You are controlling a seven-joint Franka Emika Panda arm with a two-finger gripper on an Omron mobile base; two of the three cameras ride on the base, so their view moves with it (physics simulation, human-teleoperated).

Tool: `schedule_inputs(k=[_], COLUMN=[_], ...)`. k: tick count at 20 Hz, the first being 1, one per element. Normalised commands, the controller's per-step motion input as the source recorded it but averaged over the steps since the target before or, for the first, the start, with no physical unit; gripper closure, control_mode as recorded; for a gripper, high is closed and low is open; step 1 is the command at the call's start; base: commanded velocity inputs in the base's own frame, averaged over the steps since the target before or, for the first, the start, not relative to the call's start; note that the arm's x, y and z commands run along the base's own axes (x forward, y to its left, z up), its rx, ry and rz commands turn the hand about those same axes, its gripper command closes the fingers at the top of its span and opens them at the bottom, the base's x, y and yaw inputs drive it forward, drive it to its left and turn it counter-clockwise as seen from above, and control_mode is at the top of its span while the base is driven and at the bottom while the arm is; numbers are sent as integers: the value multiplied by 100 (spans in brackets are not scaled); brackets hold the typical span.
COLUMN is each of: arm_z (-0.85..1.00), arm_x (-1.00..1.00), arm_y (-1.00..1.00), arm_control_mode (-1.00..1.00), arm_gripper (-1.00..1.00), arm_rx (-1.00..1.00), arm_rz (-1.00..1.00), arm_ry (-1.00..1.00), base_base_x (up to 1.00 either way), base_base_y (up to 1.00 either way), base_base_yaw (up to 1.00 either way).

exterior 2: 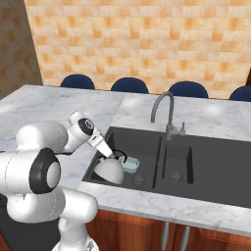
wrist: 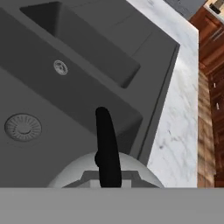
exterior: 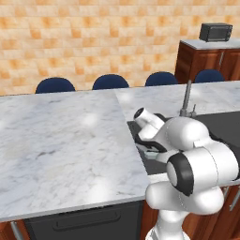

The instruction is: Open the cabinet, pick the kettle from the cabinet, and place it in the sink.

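Right base view shows the kettle [exterior 2: 110, 170] down inside the left basin of the sink [exterior 2: 206, 169], near the basin's front-left corner, with the end effector [exterior 2: 113, 156] reaching down from the arm and clenched on the kettle's black arched handle. A small pale blue-green item [exterior 2: 130, 164] lies in the same basin just beside the kettle, on its right. The curved silver tap [exterior 2: 165, 112] stands behind the divider between the two basins. In the hand view the kettle's rounded silver body [wrist: 107, 173] sits at the bottom with the black handle [wrist: 106, 144] rising up the middle, and a round drain [wrist: 23, 127] lies on the basin floor nearby. The white marble bench [exterior: 65, 140] surrounds the sink, with blue chair backs [exterior: 110, 82] beyond its far edge.
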Motion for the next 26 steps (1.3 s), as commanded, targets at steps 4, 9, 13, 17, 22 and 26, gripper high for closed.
schedule_inputs(k=[4,9,13,17,22,26], arm_z=[-9,-13,-18,-21,-21,-19], arm_x=[5,2,9,21,25,27], arm_y=[-5,-6,-13,-11,-12,-9], arm_control_mode=[-100,-100,-100,-100,-100,-100], arm_gripper=[100,100,100,100,100,100], arm_rx=[14,11,6,3,0,-1], arm_rz=[0,0,0,0,0,0], arm_ry=[0,-3,-12,-18,-13,-2], base_base_x=[0,0,0,0,0,0], base_base_y=[0,0,0,0,0,0], base_base_yaw=[0,0,0,0,0,0])
